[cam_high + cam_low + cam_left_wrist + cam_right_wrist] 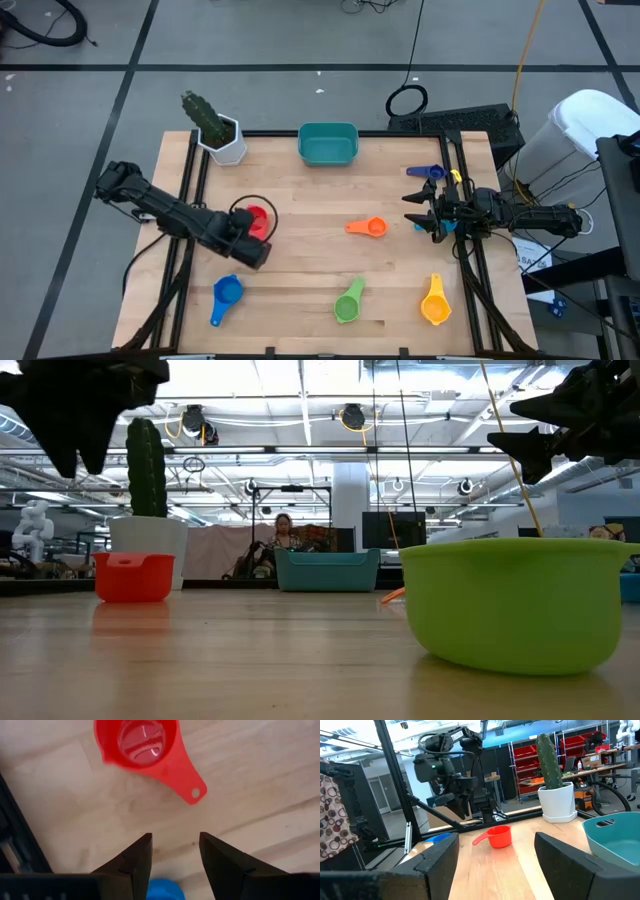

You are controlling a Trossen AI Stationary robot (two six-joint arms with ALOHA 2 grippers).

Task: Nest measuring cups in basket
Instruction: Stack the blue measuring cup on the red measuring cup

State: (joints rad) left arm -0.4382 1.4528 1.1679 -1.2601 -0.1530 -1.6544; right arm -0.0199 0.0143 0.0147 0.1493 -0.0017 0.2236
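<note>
Left gripper (175, 855): fingers spread to a moderate gap, holding nothing, hovering above the table (320, 250) close to the red cup (137, 740), which sits upright on the wood with its flat handle pointing back toward the fingers. Probably the reach-and-grasp step for the blue cup near the front left. Best done by dropping straight down with one finger either side of the handle, or astride the rim next to the handle; pinching the round bowl from outside risks the plastic squirting free. Worth keeping the approach slow, since a light scoop slides at the first nudge.

Right gripper (424, 210): fingers parted wide, empty, raised over the right side of the table near the dark blue cup (425, 172); waiting, by the look of it.

Farther out: blue cup (227, 293) near the front left, green cup (348, 305) front centre, yellow cup (435, 303) front right, orange cup (368, 227) mid-table. Teal basket (328, 144) at the back edge, centre, apparently with no cup in it yet. White pot with a cactus (222, 133) just left of the basket; carrying path toward the basket best kept clear of it
</note>
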